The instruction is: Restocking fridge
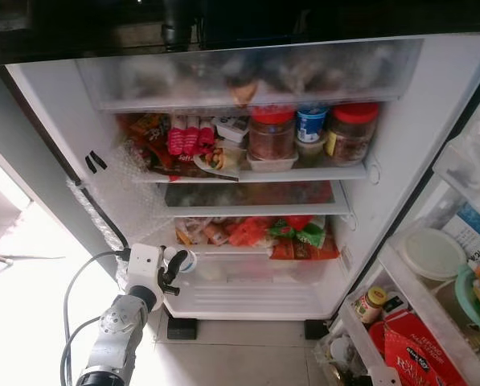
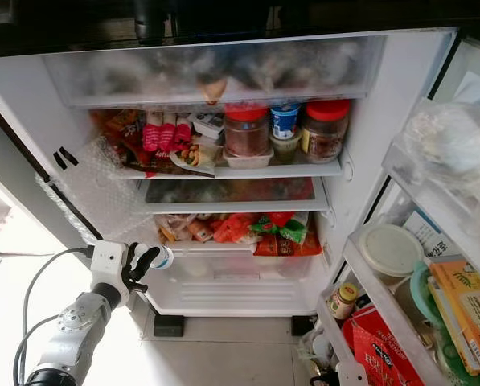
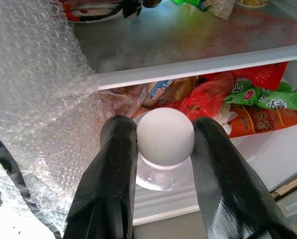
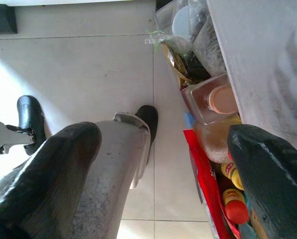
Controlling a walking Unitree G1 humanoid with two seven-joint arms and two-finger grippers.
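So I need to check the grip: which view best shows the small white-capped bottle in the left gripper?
The left wrist view: the small white-capped bottle sits large between the left gripper's black fingers. Both eye views show it small, by the fridge's lower shelf.

R tool (image 4: 160, 184) fingers spread wide over tiled floor (image 4: 83, 64), beside stocked fridge door shelf (image 4: 208, 99).

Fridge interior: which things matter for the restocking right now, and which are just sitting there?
In play:
left gripper
white-capped clear bottle it grips
white lower shelf

Just there:
red-lidded jars
bubble wrap lining
red carton in door
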